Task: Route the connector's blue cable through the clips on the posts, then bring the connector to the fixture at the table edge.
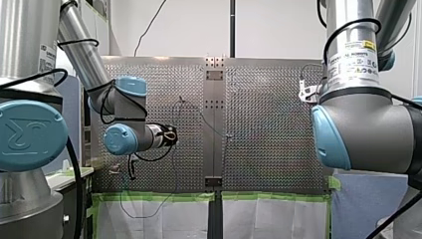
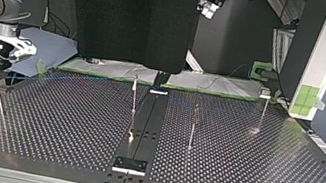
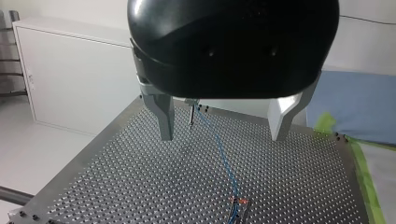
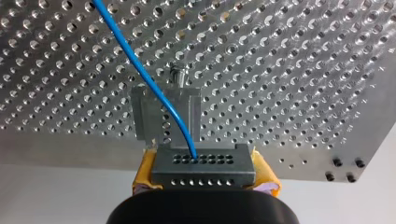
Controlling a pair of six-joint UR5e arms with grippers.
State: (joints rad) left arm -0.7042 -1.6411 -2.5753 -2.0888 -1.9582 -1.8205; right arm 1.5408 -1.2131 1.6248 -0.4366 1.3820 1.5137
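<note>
At the surface (image 4: 289,70) edge, my right gripper (image 4: 205,173) clamps the connector (image 4: 203,161) between its yellow-padded fingers (image 4: 145,171). The fixture (image 4: 164,116) stands just ahead of them. The connector's long axis runs across the fingers, parallel to that edge. The blue cable (image 4: 133,58) leaves its holed face and crosses the fixture's slot, out over the surface. Well apart, my left gripper (image 3: 223,133) hovers, fingers wide and empty, so seating likely falls to the right.
</note>
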